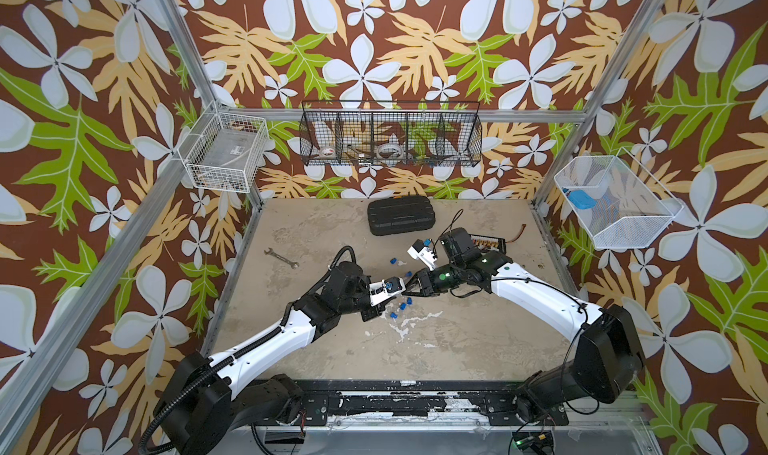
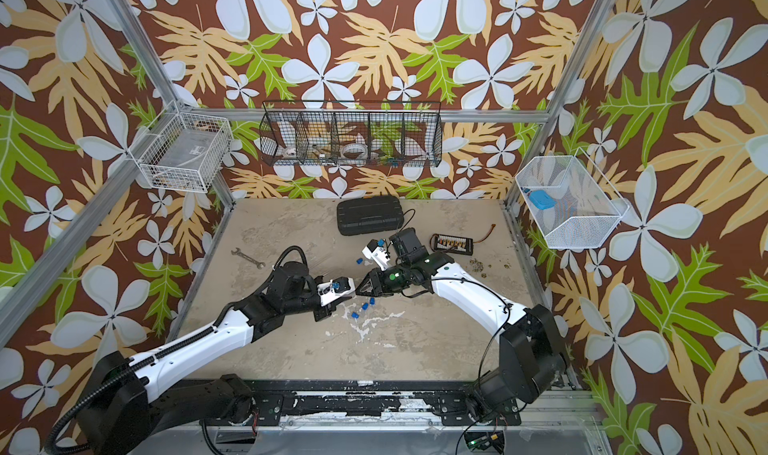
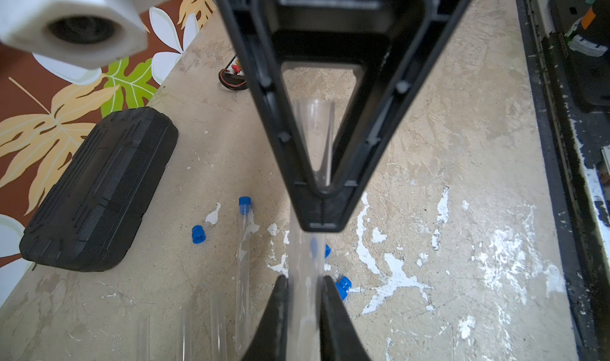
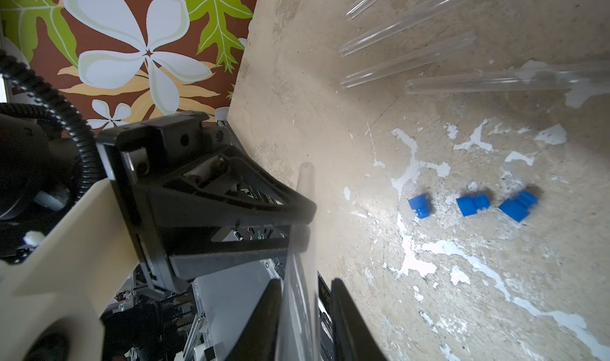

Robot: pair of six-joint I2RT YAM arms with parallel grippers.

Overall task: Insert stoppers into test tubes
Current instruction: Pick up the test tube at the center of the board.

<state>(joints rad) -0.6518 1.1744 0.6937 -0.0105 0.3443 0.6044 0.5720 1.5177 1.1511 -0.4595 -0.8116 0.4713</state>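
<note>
My left gripper (image 3: pixel 305 278) is shut on a clear test tube (image 3: pixel 305 310) above the middle of the table. The same test tube (image 4: pixel 302 277) runs between the fingers of my right gripper (image 4: pixel 307 281). One finger touches it and a narrow gap shows at the other. In a top view the left gripper (image 1: pixel 400 294) and right gripper (image 1: pixel 410 286) meet tip to tip. Several bare test tubes (image 4: pixel 409 62) lie on the table. One lying tube (image 3: pixel 242 277) has a blue stopper (image 3: pixel 244 205) at its end. Loose blue stoppers (image 4: pixel 472 204) lie below the grippers.
A black case (image 1: pixel 401 217) lies at the back of the table and a grey wrench (image 1: pixel 281 258) at the left. A small board with wires (image 2: pixel 452 243) sits at the back right. Wire baskets (image 1: pixel 390 135) hang on the walls.
</note>
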